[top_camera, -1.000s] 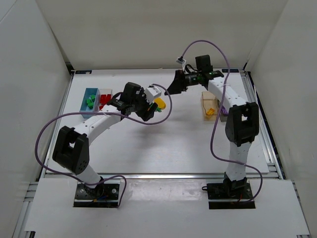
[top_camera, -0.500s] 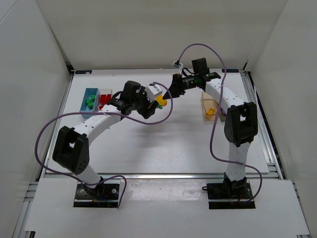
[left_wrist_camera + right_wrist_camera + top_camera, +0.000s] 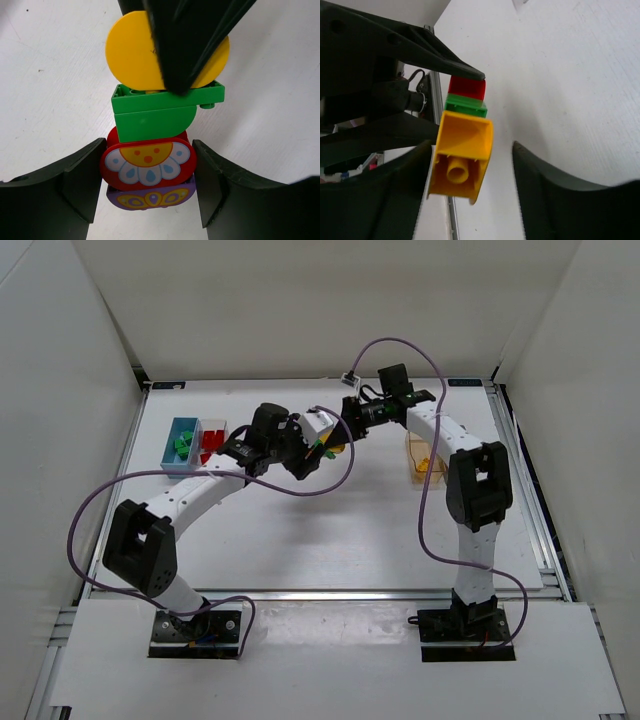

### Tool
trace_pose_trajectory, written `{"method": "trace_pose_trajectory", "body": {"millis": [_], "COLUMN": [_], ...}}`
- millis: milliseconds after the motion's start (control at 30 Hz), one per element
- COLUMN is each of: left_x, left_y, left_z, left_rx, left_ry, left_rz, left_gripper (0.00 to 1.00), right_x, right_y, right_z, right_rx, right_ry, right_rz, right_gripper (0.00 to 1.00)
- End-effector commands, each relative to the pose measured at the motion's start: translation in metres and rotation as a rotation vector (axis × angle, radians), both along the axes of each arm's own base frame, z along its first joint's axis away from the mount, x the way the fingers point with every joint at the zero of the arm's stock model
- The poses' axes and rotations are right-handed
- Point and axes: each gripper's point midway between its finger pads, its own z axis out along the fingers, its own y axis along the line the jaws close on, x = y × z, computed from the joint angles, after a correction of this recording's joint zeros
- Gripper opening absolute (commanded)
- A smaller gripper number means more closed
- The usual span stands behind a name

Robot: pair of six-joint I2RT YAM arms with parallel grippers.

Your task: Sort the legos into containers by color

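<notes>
My left gripper (image 3: 316,444) (image 3: 149,175) is shut on a stack of legos held above the table. The stack reads purple (image 3: 150,199), red (image 3: 147,160), green (image 3: 155,112), then a yellow piece (image 3: 132,50) (image 3: 333,447) at the far end. Its fingers (image 3: 80,180) press both sides of the red piece. My right gripper (image 3: 346,432) (image 3: 470,160) straddles the yellow brick (image 3: 462,155), open: one finger lies against it and a gap shows at the other finger (image 3: 540,175). Among the containers, a blue bin (image 3: 178,426) holds green legos and a clear bin (image 3: 214,425) holds red ones.
An orange bin (image 3: 412,443) with yellow legos stands right of centre, partly behind the right arm. Purple cables loop over both arms. White walls close in the table on three sides, with rails along its edges.
The right gripper has come left onto the yellow end of the stack and its jaws have narrowed round it. The left gripper has kept its hold and shifted slightly.
</notes>
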Motion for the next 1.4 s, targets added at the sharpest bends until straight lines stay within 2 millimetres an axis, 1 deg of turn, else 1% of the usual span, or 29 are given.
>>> {"method": "trace_pose_trajectory", "body": {"millis": [0,33,67,100,167,200,233,300,400,433,500,533,567,600,633,667,700,733,767,800,867,900,967,1133,1233,1267,1300,1333,1367], "left_x": [0.006,0.007,0.007,0.007,0.007,0.006,0.006,0.004,0.001,0.001,-0.001,0.0,0.0,0.002,0.002,0.004,0.005,0.006,0.007,0.008,0.009,0.01,0.012,0.018,0.019,0.019,0.02,0.02,0.02], "left_y": [-0.008,-0.008,-0.007,-0.007,-0.007,-0.006,-0.005,-0.004,-0.003,-0.003,-0.003,-0.004,-0.005,-0.005,-0.006,-0.007,-0.008,-0.008,-0.01,-0.009,-0.011,-0.012,-0.013,-0.015,-0.015,-0.015,-0.014,-0.015,-0.015], "left_z": [0.058,0.059,0.06,0.058,0.054,0.05,0.049,0.044,0.035,0.034,0.031,0.029,0.031,0.031,0.031,0.033,0.03,0.033,0.034,0.033,0.032,0.033,0.033,0.035,0.035,0.034,0.034,0.034,0.034], "left_rx": [-0.073,-0.074,-0.075,-0.07,-0.065,-0.061,-0.061,-0.059,-0.059,-0.062,-0.065,-0.066,-0.068,-0.071,-0.074,-0.075,-0.071,-0.075,-0.076,-0.074,-0.072,-0.075,-0.075,-0.076,-0.075,-0.073,-0.071,-0.071,-0.07], "left_ry": [-0.143,-0.145,-0.147,-0.147,-0.141,-0.134,-0.134,-0.12,-0.095,-0.091,-0.077,-0.073,-0.075,-0.077,-0.076,-0.081,-0.074,-0.082,-0.082,-0.081,-0.077,-0.081,-0.079,-0.085,-0.086,-0.086,-0.083,-0.087,-0.088], "left_rz": [-0.006,-0.008,-0.003,-0.001,0.0,0.004,0.005,0.012,0.023,0.026,0.03,0.031,0.031,0.033,0.031,0.032,0.032,0.033,0.031,0.033,0.029,0.031,0.031,0.035,0.039,0.039,0.044,0.043,0.044], "left_gripper": [0.1,0.1,0.1,0.1,0.1,0.1,0.1,0.1,0.1,0.1,0.1,0.1,0.1,0.1,0.1,0.1,0.1,0.1,0.1,0.1,0.1,0.1,0.1,0.1,0.1,0.1,0.1,0.1,0.1], "right_x": [-0.001,-0.002,-0.004,-0.004,-0.007,-0.006,-0.003,0.001,0.015,0.024,0.029,0.04,0.04,0.05,0.053,0.052,0.061,0.062,0.061,0.066,0.07,0.071,0.077,0.091,0.099,0.101,0.102,0.104,0.105], "right_y": [0.009,0.008,0.009,0.008,0.005,0.002,-0.004,-0.013,-0.038,-0.054,-0.07,-0.106,-0.107,-0.123,-0.134,-0.147,-0.165,-0.174,-0.183,-0.199,-0.21,-0.219,-0.228,-0.247,-0.256,-0.257,-0.257,-0.258,-0.258], "right_z": [0.012,0.012,0.014,0.014,0.018,0.02,0.021,0.031,0.049,0.052,0.059,0.045,0.043,0.033,0.025,0.007,-0.006,-0.009,-0.021,-0.031,-0.037,-0.045,-0.052,-0.075,-0.078,-0.085,-0.085,-0.085,-0.09], "right_rx": [0.032,0.04,0.048,0.052,0.058,0.06,0.065,0.076,0.091,0.085,0.07,-0.043,-0.045,-0.148,-0.213,-0.292,-0.41,-0.466,-0.522,-0.615,-0.671,-0.72,-0.773,-0.844,-0.866,-0.872,-0.866,-0.862,-0.864], "right_ry": [-0.029,-0.021,-0.022,-0.025,-0.02,-0.019,-0.016,-0.013,-0.039,-0.049,-0.104,-0.123,-0.117,-0.237,-0.256,-0.239,-0.266,-0.289,-0.283,-0.295,-0.308,-0.304,-0.31,-0.274,-0.267,-0.253,-0.247,-0.242,-0.237], "right_rz": [0.026,0.033,0.039,0.04,0.036,0.028,0.016,-0.011,-0.075,-0.121,-0.16,-0.279,-0.28,-0.33,-0.37,-0.408,-0.483,-0.511,-0.53,-0.587,-0.623,-0.651,-0.69,-0.767,-0.799,-0.797,-0.794,-0.8,-0.788], "right_gripper": [0.63,0.5,0.43,0.23,0.06,0.0,0.0,0.0,0.0,0.0,0.0,0.0,0.0,0.0,0.0,0.0,0.0,0.0,0.0,0.0,0.0,0.0,0.0,0.0,0.01,0.03,0.07,0.17,0.2]}}
